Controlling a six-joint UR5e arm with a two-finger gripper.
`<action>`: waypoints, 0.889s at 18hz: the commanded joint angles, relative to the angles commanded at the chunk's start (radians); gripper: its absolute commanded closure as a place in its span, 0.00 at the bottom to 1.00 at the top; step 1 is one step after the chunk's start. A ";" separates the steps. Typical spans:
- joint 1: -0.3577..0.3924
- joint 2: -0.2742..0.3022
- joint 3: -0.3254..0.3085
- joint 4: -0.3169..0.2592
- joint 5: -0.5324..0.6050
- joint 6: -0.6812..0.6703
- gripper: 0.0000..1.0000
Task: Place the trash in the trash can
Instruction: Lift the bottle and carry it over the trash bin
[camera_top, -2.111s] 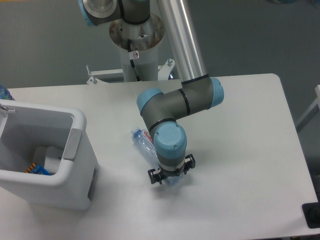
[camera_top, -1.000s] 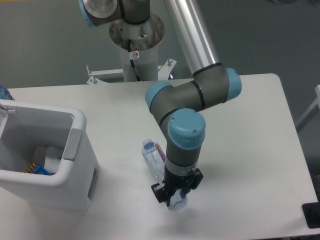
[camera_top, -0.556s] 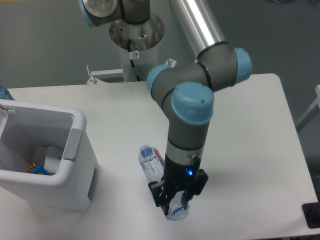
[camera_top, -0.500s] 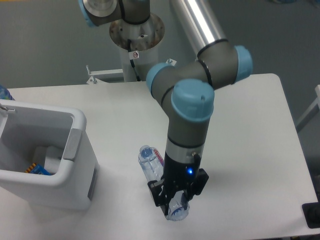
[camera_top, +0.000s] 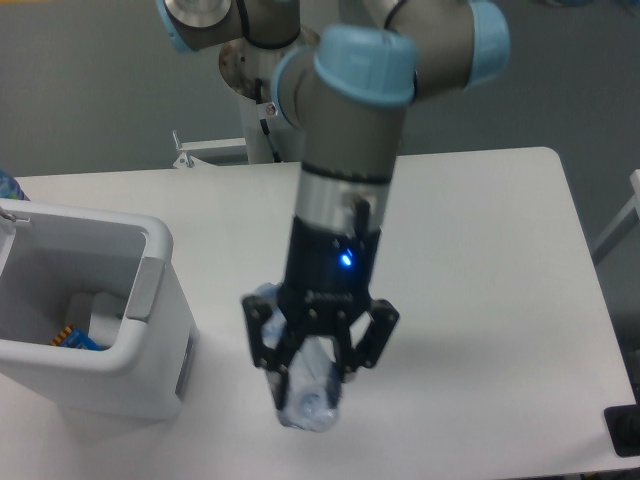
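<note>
My gripper (camera_top: 316, 378) hangs well above the white table (camera_top: 480, 250), tilted well off straight down, shut on the clear plastic water bottle (camera_top: 312, 398). The bottle is part of the trash. It hangs lengthwise between the fingers, its lower end at the bottom and its pale cap end (camera_top: 263, 297) showing at upper left behind the gripper. Its label is hidden by the fingers. The trash can (camera_top: 95, 310), a boxy white bin with a grey side tab (camera_top: 148, 287), stands at the left, a short way left of the gripper. No wrapper is visible on the table.
Inside the bin lie a white item and a blue-orange object (camera_top: 78, 338). The robot's base column (camera_top: 272, 90) rises at the back centre. A dark object (camera_top: 625, 430) sits at the table's front right corner.
The gripper has lifted the bottle off the table and risen toward the camera, shifting slightly left toward the bin. Two seconds ago the bottle still lay on the table.
</note>
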 joint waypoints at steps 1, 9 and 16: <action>-0.002 0.014 0.000 0.005 -0.009 0.005 0.55; -0.098 0.026 -0.006 0.116 -0.015 0.038 0.55; -0.196 0.019 -0.034 0.129 -0.014 -0.006 0.52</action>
